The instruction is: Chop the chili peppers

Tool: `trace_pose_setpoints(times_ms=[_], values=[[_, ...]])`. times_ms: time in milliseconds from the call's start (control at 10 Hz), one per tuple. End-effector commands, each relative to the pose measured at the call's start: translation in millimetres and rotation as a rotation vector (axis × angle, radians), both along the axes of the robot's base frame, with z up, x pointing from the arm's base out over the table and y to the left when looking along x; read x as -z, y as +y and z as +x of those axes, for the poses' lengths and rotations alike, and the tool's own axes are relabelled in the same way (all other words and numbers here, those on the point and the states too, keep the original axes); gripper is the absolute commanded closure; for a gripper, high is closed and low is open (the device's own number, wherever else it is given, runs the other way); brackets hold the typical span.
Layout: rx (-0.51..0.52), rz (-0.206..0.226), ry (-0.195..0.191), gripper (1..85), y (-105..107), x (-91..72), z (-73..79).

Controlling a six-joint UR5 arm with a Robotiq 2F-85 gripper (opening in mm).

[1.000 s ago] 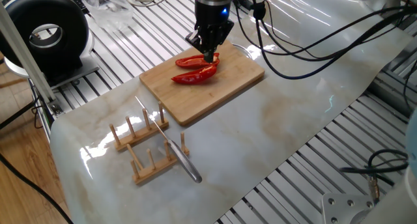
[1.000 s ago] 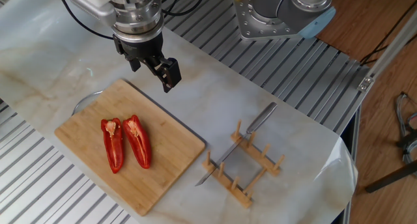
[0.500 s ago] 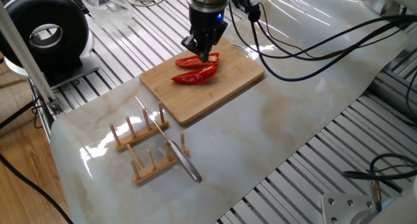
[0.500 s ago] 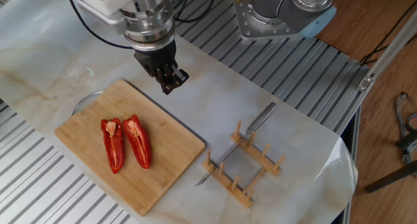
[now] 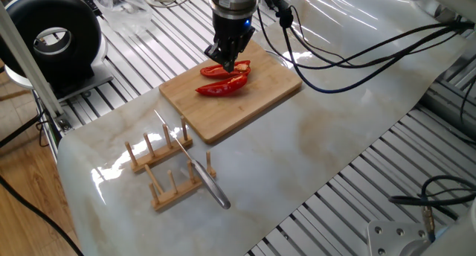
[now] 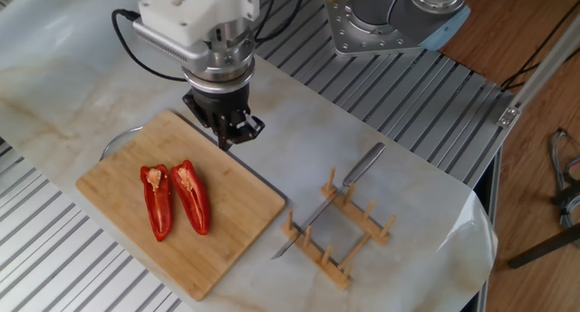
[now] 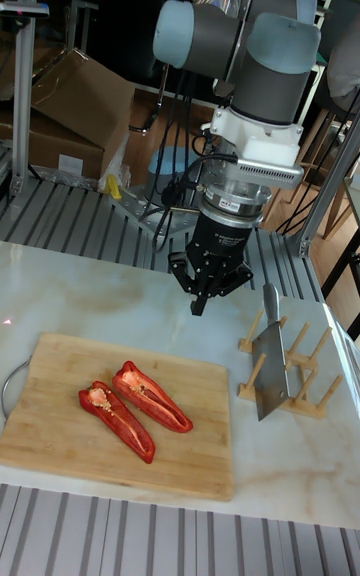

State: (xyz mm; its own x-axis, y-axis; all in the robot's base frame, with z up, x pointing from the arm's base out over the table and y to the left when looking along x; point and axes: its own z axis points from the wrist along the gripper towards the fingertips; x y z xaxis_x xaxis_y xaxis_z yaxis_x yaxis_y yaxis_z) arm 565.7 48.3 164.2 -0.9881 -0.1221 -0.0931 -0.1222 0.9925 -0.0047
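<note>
Arm upright, wrist vertical, gripper (image 7: 203, 304) pointing down, fingers nearly together, holding nothing, chili peppers (image 7: 133, 407) below-left on cutting board (image 7: 60, 431), knife (image 7: 271, 350) beside.

Robotics lab: slatted aluminium bench (image 5: 357, 181), trailing cables (image 5: 349, 59) (cardboard boxes (image 7: 70, 106) behind)

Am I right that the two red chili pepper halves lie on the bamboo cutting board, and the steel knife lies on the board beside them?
Not quite. The two red chili pepper halves do lie on the bamboo cutting board, but the steel knife is not on it: it rests across the wooden peg rack on the marble tabletop. The other fixed view shows this plainly.
</note>
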Motion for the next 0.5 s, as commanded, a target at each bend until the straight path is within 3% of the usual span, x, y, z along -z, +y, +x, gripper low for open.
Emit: trace_pose_setpoints(times_ms=[0,200,400], values=[[-0.001,0.012,0.016,84.3,4.0,1.6,-3.1],[0.026,0.018,0.039,84.3,2.1,0.1,-9.8],[-0.026,0.002,0.072,84.3,-4.4,-1.7,-21.0]])
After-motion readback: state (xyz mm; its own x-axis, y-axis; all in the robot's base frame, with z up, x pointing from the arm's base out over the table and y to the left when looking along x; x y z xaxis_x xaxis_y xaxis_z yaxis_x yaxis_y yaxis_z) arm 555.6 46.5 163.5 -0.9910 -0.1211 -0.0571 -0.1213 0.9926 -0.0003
